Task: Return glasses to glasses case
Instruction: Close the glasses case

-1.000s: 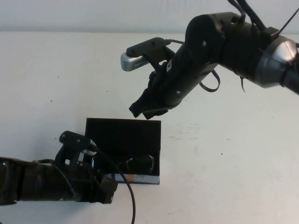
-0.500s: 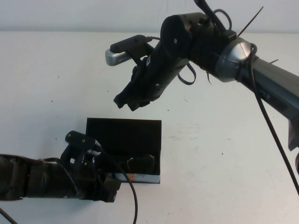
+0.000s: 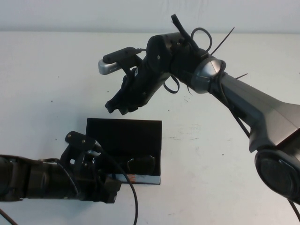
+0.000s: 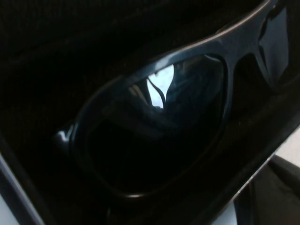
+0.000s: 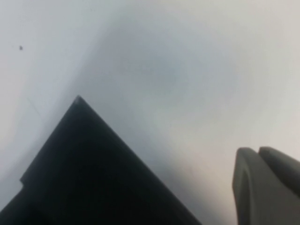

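From above, the glasses [image 3: 140, 164] lie inside the open glasses case [image 3: 124, 136] on the white surface [image 3: 47, 84]; its front print is unreadable. The right claw [image 3: 119, 105], pressed together, has moved left over the lid. The left claw [image 3: 105, 185] sits beside the case, its spread impossible to tell. The left wrist camera alone shows a reflective lens

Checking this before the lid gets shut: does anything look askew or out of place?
Nothing stands out. The glasses lie inside the open glasses case. The left gripper sits at its front-left corner; the right gripper hangs above the lid.
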`<move>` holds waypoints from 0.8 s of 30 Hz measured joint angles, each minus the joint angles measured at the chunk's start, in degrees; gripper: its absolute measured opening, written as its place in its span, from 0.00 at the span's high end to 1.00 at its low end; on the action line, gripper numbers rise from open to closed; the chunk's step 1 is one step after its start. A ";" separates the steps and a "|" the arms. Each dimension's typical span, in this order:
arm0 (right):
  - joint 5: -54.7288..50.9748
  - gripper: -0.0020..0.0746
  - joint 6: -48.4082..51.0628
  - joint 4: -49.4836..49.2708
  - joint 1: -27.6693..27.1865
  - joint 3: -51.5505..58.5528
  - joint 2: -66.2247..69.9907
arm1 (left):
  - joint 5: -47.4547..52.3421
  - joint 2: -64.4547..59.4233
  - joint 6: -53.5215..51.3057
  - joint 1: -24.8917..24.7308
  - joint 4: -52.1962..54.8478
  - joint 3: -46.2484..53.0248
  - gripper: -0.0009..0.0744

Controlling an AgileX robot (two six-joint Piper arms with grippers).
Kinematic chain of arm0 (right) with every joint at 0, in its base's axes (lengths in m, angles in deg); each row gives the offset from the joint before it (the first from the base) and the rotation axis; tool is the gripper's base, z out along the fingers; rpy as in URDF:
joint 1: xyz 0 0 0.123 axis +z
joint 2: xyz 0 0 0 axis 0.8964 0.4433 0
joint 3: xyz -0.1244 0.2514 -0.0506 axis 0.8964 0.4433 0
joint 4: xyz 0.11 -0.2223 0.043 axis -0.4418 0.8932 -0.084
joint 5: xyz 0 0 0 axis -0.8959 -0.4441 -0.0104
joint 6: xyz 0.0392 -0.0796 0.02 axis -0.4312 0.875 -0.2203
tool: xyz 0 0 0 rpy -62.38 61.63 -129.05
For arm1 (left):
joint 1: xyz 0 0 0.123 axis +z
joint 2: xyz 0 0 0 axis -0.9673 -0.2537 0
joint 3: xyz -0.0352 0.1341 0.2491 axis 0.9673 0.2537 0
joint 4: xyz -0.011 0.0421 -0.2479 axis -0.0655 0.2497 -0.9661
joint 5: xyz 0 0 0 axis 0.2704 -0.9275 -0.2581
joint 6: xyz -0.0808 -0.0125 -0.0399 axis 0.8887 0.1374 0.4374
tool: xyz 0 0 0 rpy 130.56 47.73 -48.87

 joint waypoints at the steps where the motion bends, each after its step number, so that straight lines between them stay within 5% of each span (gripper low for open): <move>1: 0.00 0.99 0.00 -0.14 0.00 -0.31 0.43 | 0.00 0.00 0.00 0.00 0.00 0.00 0.99; 24: -10.68 0.99 0.00 -4.43 -0.57 -4.99 1.18 | 0.12 0.00 -0.11 -0.22 0.10 0.00 0.99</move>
